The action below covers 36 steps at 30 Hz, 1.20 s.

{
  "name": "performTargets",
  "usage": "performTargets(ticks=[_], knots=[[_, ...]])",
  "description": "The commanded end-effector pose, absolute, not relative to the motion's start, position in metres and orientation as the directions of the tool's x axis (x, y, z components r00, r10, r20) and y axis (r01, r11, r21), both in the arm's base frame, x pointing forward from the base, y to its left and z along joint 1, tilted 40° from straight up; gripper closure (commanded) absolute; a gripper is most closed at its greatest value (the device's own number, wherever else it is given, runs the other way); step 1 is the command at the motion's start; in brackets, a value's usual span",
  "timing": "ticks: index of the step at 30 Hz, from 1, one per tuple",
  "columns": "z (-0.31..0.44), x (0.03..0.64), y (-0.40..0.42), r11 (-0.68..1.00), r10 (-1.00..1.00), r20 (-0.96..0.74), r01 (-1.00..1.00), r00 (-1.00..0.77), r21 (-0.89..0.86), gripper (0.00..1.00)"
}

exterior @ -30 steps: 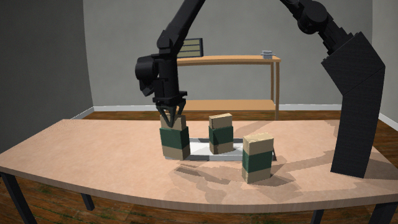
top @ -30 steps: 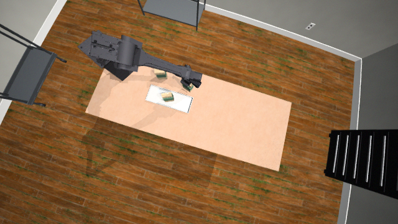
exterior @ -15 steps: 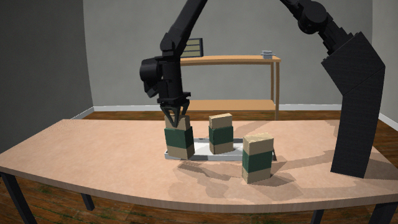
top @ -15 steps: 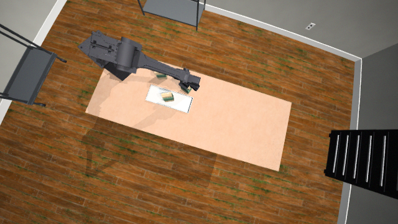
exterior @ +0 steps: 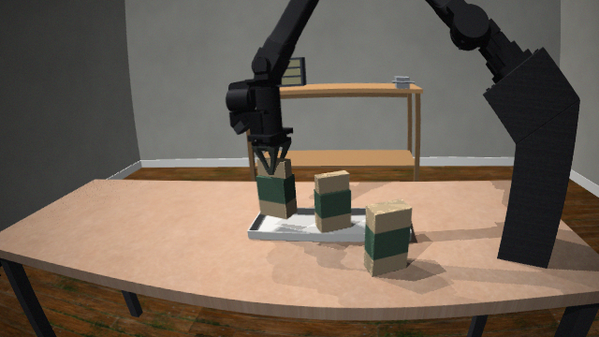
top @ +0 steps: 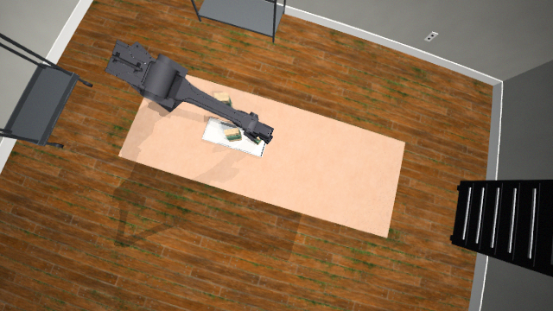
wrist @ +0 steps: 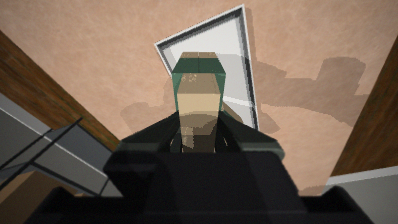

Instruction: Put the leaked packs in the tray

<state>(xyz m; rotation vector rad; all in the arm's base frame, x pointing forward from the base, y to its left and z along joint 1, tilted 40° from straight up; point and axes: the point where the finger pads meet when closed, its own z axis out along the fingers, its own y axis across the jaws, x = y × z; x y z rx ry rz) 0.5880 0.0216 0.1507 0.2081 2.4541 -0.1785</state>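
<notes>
The coffee pack in the claw (top: 257,141) (exterior: 276,189) (wrist: 199,115) is left of center in the exterior view, over the left end of the tray (top: 212,131) (exterior: 285,232) (wrist: 220,30). The claw (top: 259,137) (exterior: 272,168) (wrist: 198,112) pinches its tan upper part, one finger on each side.

A second pack (top: 233,135) (exterior: 332,201) (wrist: 233,114) stands inside the tray, near the middle of the exterior frame. The third pack (top: 223,98) (exterior: 387,239) stands on the table (top: 328,164) (exterior: 164,234) (wrist: 310,30), right of center and nearer the front edge.

The table top is pale peach with a faint mottle, its long side slanting from upper left to lower right in the top view. Around it is a brown plank floor (top: 216,263) (exterior: 220,325) (wrist: 40,90). A gray wall (top: 367,30) (exterior: 187,94) with a white baseboard runs behind, and a wooden shelf unit (exterior: 417,136) stands at the back of the exterior view.

The pinched pack is close to upright, its long axis running up and down with a slight lean, its green band between two tan ends. The arm (top: 207,101) (exterior: 295,28) reaches down to it from above.

The coffee pack (top: 257,141) (exterior: 276,189) (wrist: 199,106) in the fingers (top: 263,136) (exterior: 274,165) has moved from beside the tray (top: 231,148) (exterior: 304,237) (wrist: 247,60) to above its end.
</notes>
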Motion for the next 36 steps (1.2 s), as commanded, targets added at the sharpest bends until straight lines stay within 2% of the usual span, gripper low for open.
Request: performTargets(ticks=[1, 36], knots=[[0.192, 0.597, 0.006, 0.98, 0.077, -0.671, 0.178, -0.738, -0.083, 0.75], [0.195, 0.598, 0.008, 0.983, 0.063, -0.673, 0.162, -0.737, -0.086, 0.75]])
